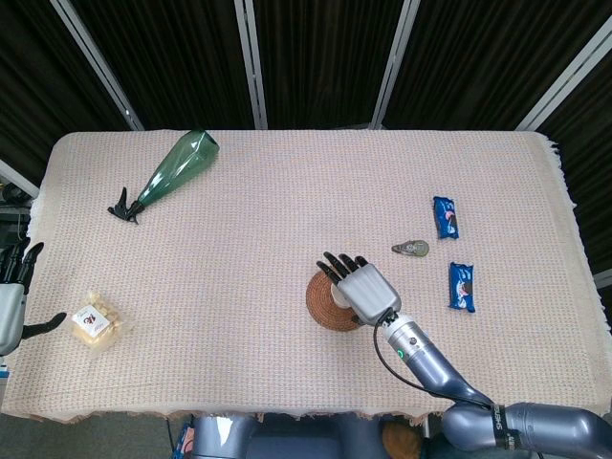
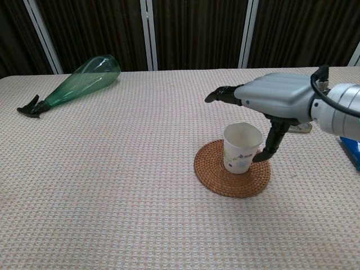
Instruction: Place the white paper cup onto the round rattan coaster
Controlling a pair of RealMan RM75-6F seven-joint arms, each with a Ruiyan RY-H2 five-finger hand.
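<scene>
The white paper cup (image 2: 242, 149) stands upright on the round rattan coaster (image 2: 225, 177), a little right of its middle. My right hand (image 2: 275, 97) hovers just over the cup with its fingers stretched out flat above the rim. Its thumb hangs down beside the cup's right wall, touching it or nearly so. From the head view the right hand (image 1: 361, 287) covers most of the cup, and only the left part of the coaster (image 1: 320, 304) shows. My left hand (image 1: 11, 296) rests off the table's left edge, fingers apart and holding nothing.
A green glass bottle (image 1: 172, 170) lies on its side at the back left. A small snack pack (image 1: 94, 323) sits near the left edge. Two blue packets (image 1: 446, 217) (image 1: 462, 286) and a small grey object (image 1: 410, 249) lie right of the coaster.
</scene>
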